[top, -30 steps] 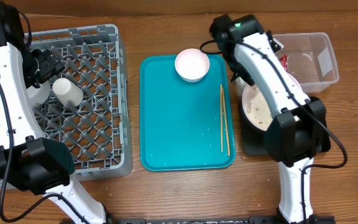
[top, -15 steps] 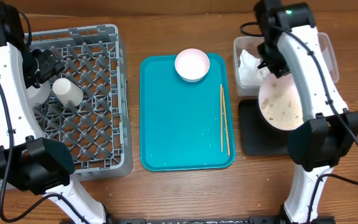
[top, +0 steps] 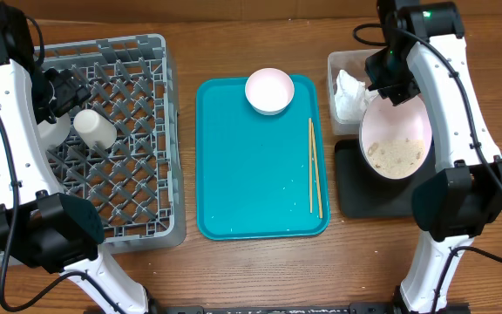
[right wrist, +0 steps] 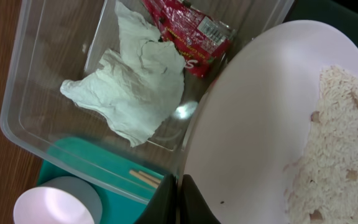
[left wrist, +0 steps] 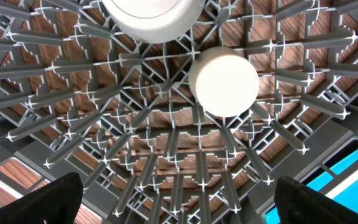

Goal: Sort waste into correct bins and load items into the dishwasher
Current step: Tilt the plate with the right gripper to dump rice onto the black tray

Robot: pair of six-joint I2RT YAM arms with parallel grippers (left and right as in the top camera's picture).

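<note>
My right gripper [right wrist: 179, 193] [top: 389, 87] is shut on the rim of the pale plate [right wrist: 272, 124] [top: 396, 139]. The plate hangs tilted over the black tray [top: 382, 196], with rice scraps [right wrist: 334, 149] [top: 395, 155] lying on its lower part. Just behind it, the clear tub [top: 334, 65] [right wrist: 48, 56] holds the crumpled napkin [right wrist: 135, 81] [top: 349, 92] and the red wrapper [right wrist: 188, 31]. My left gripper [left wrist: 179, 205] [top: 64, 87] hovers open over the grey dish rack [top: 138, 174] [left wrist: 166, 149], above the white cup [left wrist: 224, 81] [top: 94, 128].
The teal tray [top: 251, 183] in the middle carries a pale bowl [top: 269, 90] at its far end and the chopsticks [top: 315, 166] along its right side. A second white round dish [left wrist: 154, 15] sits in the rack beside the cup.
My right arm swung to the right with the plate, uncovering the tub's left end and napkin. The plate now tilts over the black tray. The left arm has not moved.
</note>
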